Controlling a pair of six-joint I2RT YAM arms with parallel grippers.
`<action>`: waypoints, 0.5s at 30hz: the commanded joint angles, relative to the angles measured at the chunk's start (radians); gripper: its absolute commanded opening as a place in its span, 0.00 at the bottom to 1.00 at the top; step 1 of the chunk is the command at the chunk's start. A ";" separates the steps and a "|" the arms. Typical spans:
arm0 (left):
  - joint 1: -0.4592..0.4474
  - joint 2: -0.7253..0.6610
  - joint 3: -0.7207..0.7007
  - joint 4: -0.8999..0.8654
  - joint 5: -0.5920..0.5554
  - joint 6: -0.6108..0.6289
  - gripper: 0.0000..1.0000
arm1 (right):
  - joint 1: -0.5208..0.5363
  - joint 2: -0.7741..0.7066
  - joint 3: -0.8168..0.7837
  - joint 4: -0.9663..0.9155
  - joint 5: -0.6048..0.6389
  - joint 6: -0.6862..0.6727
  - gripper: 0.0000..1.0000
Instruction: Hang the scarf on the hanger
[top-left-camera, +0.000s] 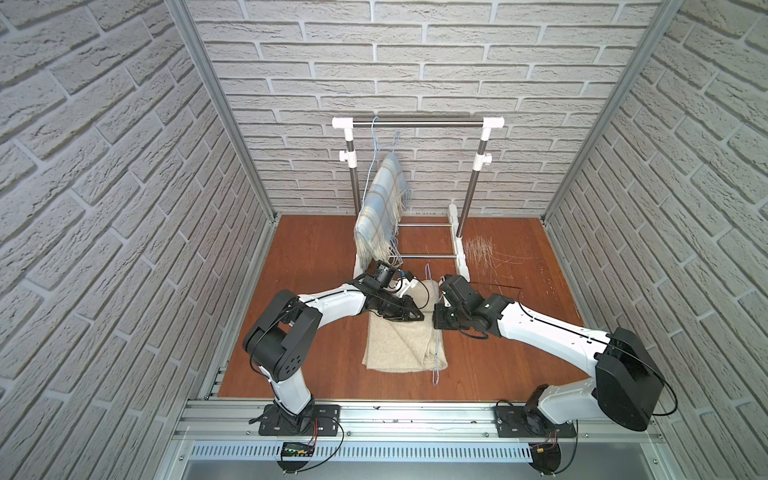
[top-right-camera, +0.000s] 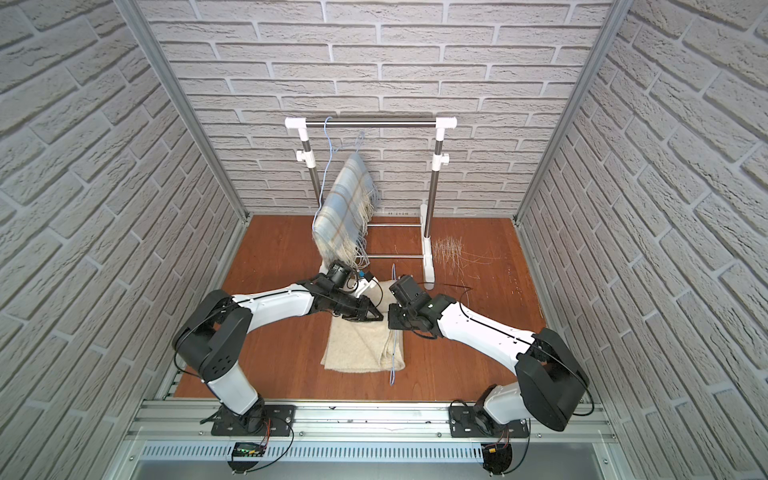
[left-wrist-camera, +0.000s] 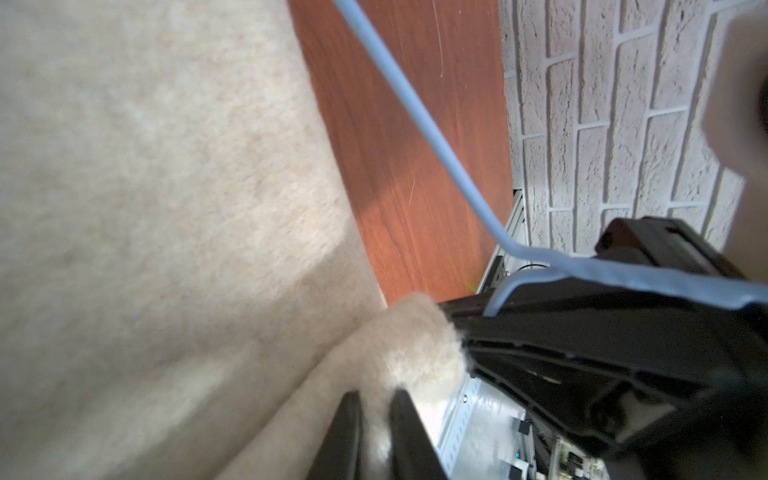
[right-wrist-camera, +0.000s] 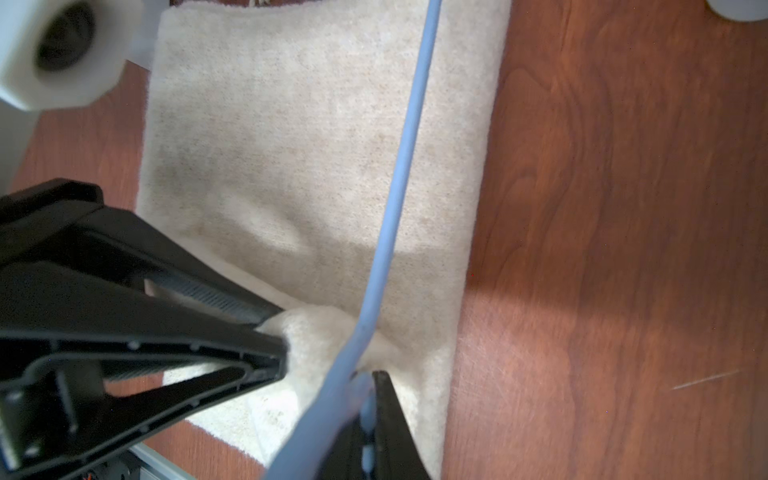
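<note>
There it was in both top views: the beige scarf (top-left-camera: 399, 345) lay folded flat on the worktop (top-left-camera: 311, 291), directly below the left gripper (top-left-camera: 419, 318) and the right gripper (top-left-camera: 435, 326), which met nose to nose over its middle. The left arm came in bent at the elbow, forearm stretched toward the centre, and the right arm mirrored it. The two grippers pointed straight at each other, tips just beside one another. A thin blue hanger (top-left-camera: 436, 361) ran along the scarf, passing under the right gripper. Beyond both grippers stood a rack (top-left-camera: 415, 123) with a plaid scarf (top-left-camera: 382, 208) hung from it.

From the left wrist, the left gripper (left-wrist-camera: 376, 401) was clenched on a raised ridge of scarf, pile bulging between its fingers (left-wrist-camera: 347, 436). The right gripper (left-wrist-camera: 457, 332) sat just across that ridge, touching the fabric.

From the right wrist, the right gripper (right-wrist-camera: 361, 415) was clamped on the hanger (right-wrist-camera: 407, 166), whose blue rod stretched away from it over the scarf. The left gripper's (right-wrist-camera: 284, 336) tips nipped the same hump right alongside.

My read: that scarf looked light, thick, fuzzy and floppy, so it would sag either side of any pinch. A hold on a fold near its middle seemed right, taken deep enough not to slip. The hanger looked thin and springy, likely to twist in a grip.
</note>
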 joint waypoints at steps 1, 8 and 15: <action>-0.005 -0.047 -0.034 -0.112 -0.029 0.044 0.05 | -0.018 -0.007 -0.013 -0.081 0.035 -0.013 0.03; 0.012 -0.218 -0.147 -0.151 -0.135 0.055 0.00 | -0.033 -0.005 -0.007 -0.089 0.026 -0.024 0.03; 0.084 -0.427 -0.184 -0.220 -0.205 0.109 0.00 | -0.045 -0.033 -0.001 -0.148 -0.013 -0.061 0.03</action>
